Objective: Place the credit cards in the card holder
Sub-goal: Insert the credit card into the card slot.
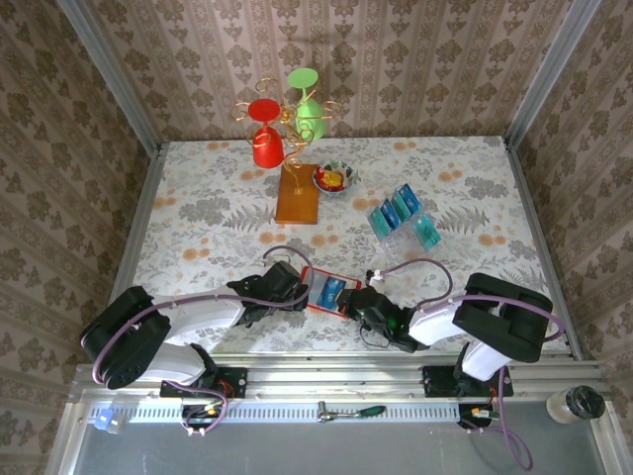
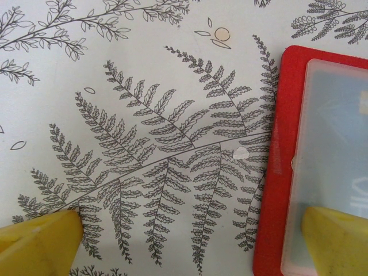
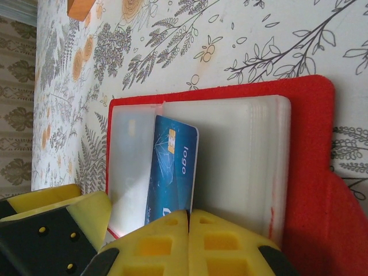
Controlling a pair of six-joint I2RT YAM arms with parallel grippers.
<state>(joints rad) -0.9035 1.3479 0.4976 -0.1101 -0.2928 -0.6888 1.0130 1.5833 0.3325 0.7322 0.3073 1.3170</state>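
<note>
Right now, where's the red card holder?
In the top view the card holder lies open at the table's near edge, between the left jaws and the right jaws.

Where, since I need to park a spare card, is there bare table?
The left half of the table, up to the orange stand base, is bare; so is the far right corner beyond the clear rack. Crowded: near middle, where the left gripper and right gripper meet at the card holder.

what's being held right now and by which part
The right gripper pinches the blue card by its near short end, the far end in the red wallet. The left gripper is open, holding nothing.
</note>
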